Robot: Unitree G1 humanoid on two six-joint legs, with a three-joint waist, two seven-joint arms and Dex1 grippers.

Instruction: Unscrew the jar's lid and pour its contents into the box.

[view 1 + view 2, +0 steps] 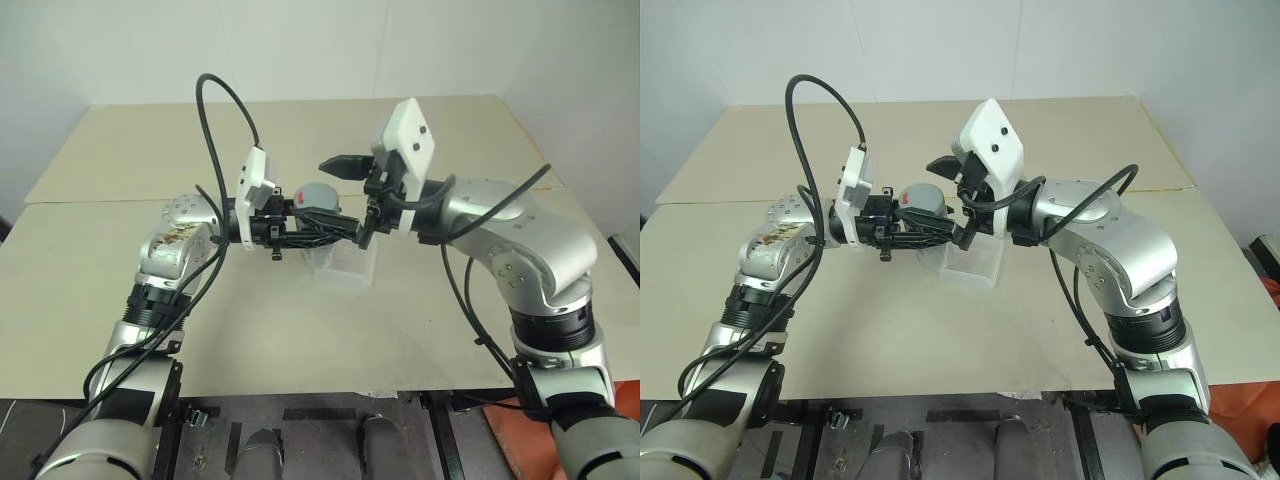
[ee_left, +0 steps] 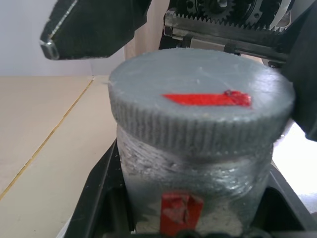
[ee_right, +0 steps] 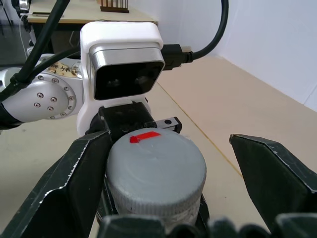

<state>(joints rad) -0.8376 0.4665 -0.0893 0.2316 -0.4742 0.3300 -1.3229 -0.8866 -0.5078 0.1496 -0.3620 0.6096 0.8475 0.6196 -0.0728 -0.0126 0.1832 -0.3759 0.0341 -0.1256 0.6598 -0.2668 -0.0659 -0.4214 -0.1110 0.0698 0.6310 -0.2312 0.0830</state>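
Now the unscrewing step is in hand, with the lid (image 3: 155,168) still seated on the jar (image 2: 195,191). The left gripper (image 1: 318,225) is clamped tight around the jar's body, holding it up above the box (image 1: 345,262). The right gripper (image 3: 163,171) straddles the lid, jaws spread wide: one finger (image 3: 69,183) is at the rim, the other stands well apart. Next, I judge, those jaws must close squarely on the lid's ribbed edge before any twist.

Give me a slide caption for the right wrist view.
Right gripper, jaws open, straddles the grey lid of the jar held by the left gripper.
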